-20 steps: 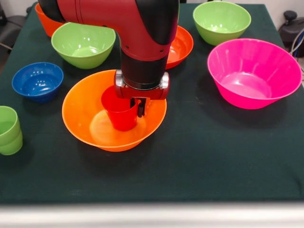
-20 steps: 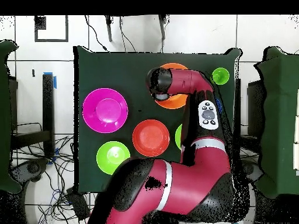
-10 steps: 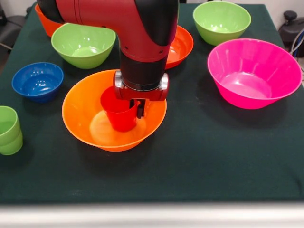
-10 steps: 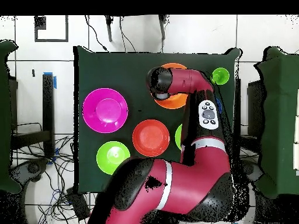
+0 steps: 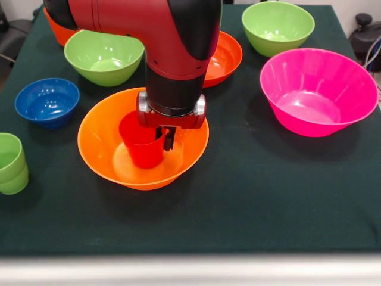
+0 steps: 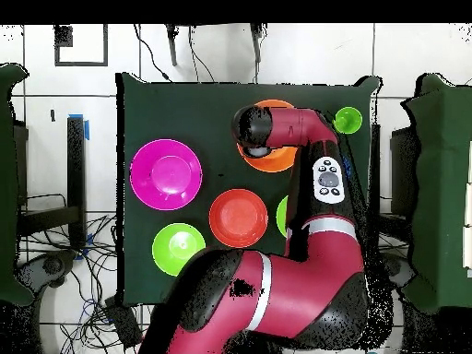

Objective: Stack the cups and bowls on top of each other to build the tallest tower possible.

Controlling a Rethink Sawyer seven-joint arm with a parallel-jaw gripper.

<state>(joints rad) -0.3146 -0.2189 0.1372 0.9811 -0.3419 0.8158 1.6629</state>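
Note:
A red cup [image 5: 141, 146] stands upright inside the large orange bowl [image 5: 98, 152] at the middle of the table. My gripper [image 5: 164, 137] comes straight down onto the cup's right rim and is shut on it; one dark finger shows outside the rim and the other shows inside it. Left of the orange bowl sits a small blue bowl [image 5: 46, 102]. Stacked light green cups [image 5: 11, 164] stand at the left edge. In the overhead view the arm covers most of the orange bowl [image 6: 277, 159] and hides the red cup.
Two light green bowls [image 5: 104, 56] [image 5: 278, 27] and a red-orange bowl [image 5: 225, 56] sit along the far side, and a large pink bowl [image 5: 318, 89] is at the right. Another orange piece [image 5: 56, 30] peeks out behind the arm at the back left.
The gripper and the red cup have shifted slightly left within the orange bowl in the front view. The other bowls and cups have not moved.

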